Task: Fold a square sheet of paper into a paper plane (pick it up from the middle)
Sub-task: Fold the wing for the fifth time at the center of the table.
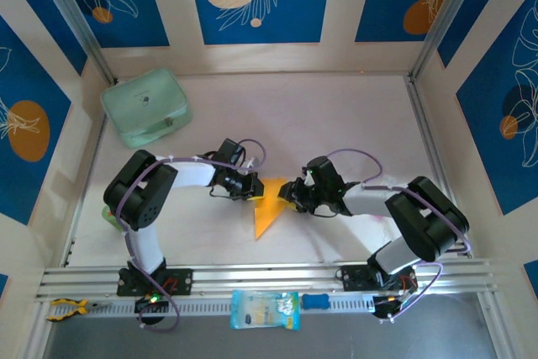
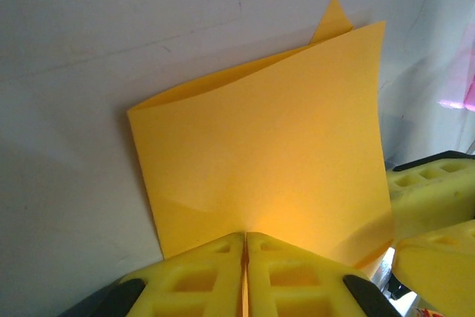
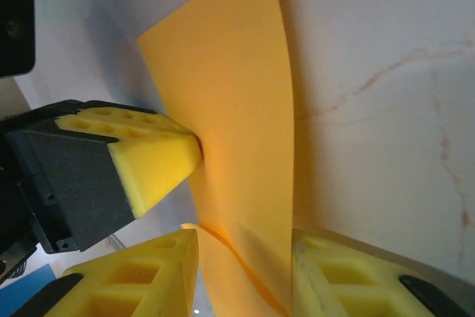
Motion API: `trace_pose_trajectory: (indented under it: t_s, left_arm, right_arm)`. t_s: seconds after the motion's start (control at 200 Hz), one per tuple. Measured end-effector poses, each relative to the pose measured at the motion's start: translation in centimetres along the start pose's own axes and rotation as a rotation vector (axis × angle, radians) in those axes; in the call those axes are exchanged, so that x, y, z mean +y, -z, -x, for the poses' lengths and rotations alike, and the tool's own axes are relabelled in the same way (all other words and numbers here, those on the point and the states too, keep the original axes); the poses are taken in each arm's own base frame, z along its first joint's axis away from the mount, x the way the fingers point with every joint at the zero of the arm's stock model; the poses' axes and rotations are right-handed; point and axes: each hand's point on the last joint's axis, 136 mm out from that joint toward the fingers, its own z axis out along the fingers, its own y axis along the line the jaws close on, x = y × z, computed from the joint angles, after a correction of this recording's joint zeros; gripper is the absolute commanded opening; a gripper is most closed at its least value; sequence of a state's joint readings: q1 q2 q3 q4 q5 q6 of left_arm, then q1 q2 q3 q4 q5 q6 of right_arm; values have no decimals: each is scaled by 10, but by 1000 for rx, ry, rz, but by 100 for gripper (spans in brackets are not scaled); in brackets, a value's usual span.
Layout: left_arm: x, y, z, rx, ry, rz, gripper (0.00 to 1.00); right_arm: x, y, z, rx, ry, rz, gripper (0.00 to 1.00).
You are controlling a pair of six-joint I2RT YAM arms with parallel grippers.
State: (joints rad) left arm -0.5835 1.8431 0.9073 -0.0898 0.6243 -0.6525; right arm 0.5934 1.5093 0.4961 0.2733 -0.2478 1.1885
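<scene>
The square sheet of paper (image 1: 268, 206) is orange-yellow, creased into a pointed shape and resting on the white table between both arms. My left gripper (image 1: 255, 187) is shut on its left edge. In the left wrist view the yellow pads meet at the gripper (image 2: 245, 237), with the paper (image 2: 274, 154) fanning out beyond them. My right gripper (image 1: 291, 193) stands at the paper's right side. In the right wrist view this gripper (image 3: 245, 280) is open, its jaws apart, with two loose layers of the paper (image 3: 237, 109) passing between them. The left gripper's finger (image 3: 148, 157) presses on the sheet there.
A mint-green case (image 1: 145, 107) lies at the back left. A pale blue packet (image 1: 265, 308) and a blue-handled tool (image 1: 324, 301) rest on the front ledge beyond the aluminium rail (image 1: 269, 277). Yellow-handled pliers (image 1: 65, 308) lie at the front left.
</scene>
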Motion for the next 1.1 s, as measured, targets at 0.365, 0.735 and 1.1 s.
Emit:
trace_pose_trajectory:
  t_s: [0.365, 0.735, 1.1]
  left_arm:
    - [1, 0, 0, -1, 2, -4, 11]
    - [1, 1, 0, -1, 2, -4, 11]
    - [-1, 2, 1, 1, 3, -13, 17]
  right_arm:
    - [7, -10, 12, 55, 42, 37, 36]
    - [7, -15, 22, 100, 67, 62, 27]
    - [5, -16, 26, 114, 78, 67, 7]
